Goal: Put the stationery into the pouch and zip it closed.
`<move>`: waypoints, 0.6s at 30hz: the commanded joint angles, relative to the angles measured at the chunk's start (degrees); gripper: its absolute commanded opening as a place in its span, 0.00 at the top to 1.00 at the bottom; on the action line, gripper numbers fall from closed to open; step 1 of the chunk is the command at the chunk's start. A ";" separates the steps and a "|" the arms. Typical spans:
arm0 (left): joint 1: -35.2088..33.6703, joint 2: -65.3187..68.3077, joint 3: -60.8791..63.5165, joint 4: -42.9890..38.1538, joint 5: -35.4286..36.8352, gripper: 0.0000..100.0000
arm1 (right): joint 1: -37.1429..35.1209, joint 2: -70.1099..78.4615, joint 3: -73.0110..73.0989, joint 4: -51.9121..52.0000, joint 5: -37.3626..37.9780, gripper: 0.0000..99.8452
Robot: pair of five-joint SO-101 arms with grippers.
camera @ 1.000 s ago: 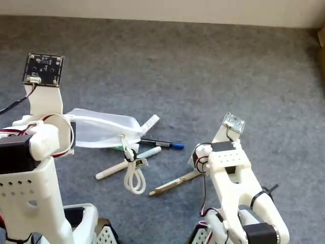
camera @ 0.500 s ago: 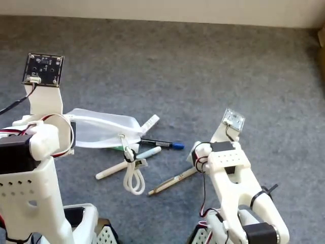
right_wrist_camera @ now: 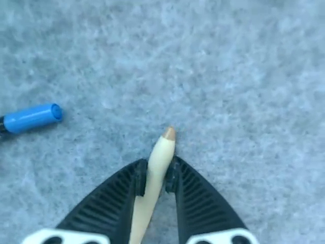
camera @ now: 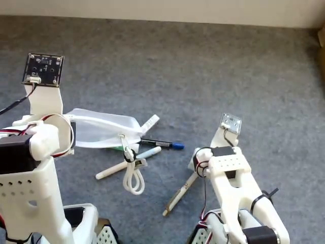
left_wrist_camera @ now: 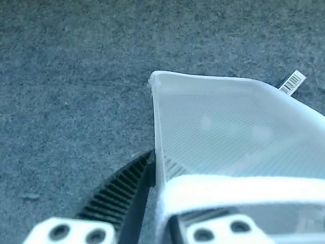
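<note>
Over the grey carpet (camera: 203, 66), toward the left arm's side, is the translucent white mesh pouch (camera: 104, 129), with a white barcode tag (camera: 151, 122) sticking out at its far corner; the left gripper (left_wrist_camera: 158, 162) is clamped on one edge of the pouch and holds that edge up, one black ribbed finger (left_wrist_camera: 122, 195) outside the mesh and the other seen dimly through it. From the pouch's zipper end hangs a white cord loop (camera: 134, 180), which lies on the carpet just beside a white marker (camera: 114, 170) and a pale blue pen (camera: 151, 152); a black pen with a blue cap (camera: 163, 144) rests just beyond them, its black end at the pouch's corner, its cap pointing toward the right arm. The right gripper (right_wrist_camera: 156, 170) has its jaws closed on a slim cream-coloured pencil (right_wrist_camera: 161, 147), whose brown tip pokes out just past the fingertips; in the high view the pencil's long body slants from the gripper back toward the arms' bases, well apart from the pouch; whether it touches the carpet I cannot tell.
</note>
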 commanded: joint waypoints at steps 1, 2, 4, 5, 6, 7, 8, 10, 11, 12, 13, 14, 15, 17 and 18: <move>-0.40 0.04 -2.42 0.09 0.53 0.99 | -0.84 -0.48 0.48 -0.04 2.37 1.00; -0.40 0.04 -2.42 0.09 0.53 0.99 | -0.84 -0.48 0.48 -0.04 2.55 1.00; -0.40 0.04 -2.42 0.09 0.53 0.99 | -0.92 -0.48 0.22 -0.04 2.55 1.00; -0.40 0.04 -2.42 0.09 0.53 0.99 | -1.01 -0.48 -0.40 0.04 2.55 1.00; -0.40 0.13 -2.42 0.09 0.53 0.99 | -0.84 -0.48 -1.10 0.66 2.55 1.00; -0.40 0.22 -2.42 0.18 0.53 0.99 | -0.75 -0.48 -2.15 2.24 2.64 1.00; -0.40 0.40 -2.42 0.18 0.53 0.99 | -0.75 -0.48 -4.00 4.62 2.64 1.00; -0.22 0.48 -2.42 0.18 0.53 0.99 | -0.84 -0.48 -8.66 11.30 2.64 1.00; -0.13 0.48 -2.42 0.18 0.53 0.99 | -0.92 -0.48 -11.38 14.90 2.73 1.00; -0.13 0.48 -2.51 0.18 0.53 0.99 | -0.92 -0.48 -14.29 18.24 3.16 1.00; -0.13 0.48 -2.51 0.09 0.53 0.99 | -0.92 -0.48 -17.01 20.88 4.57 1.00; -0.13 0.48 -2.59 0.00 0.53 0.99 | -0.92 -0.48 -19.38 23.08 6.33 1.00; -0.13 0.48 -2.59 0.00 0.53 0.99 | -0.92 -0.48 -21.58 24.75 7.65 1.00; -0.13 0.48 -2.59 -0.09 0.53 0.99 | -0.92 -0.48 -25.45 27.56 9.32 1.00; -0.13 0.57 -2.59 -0.09 0.53 0.99 | -0.92 -0.48 -27.12 28.79 9.67 1.00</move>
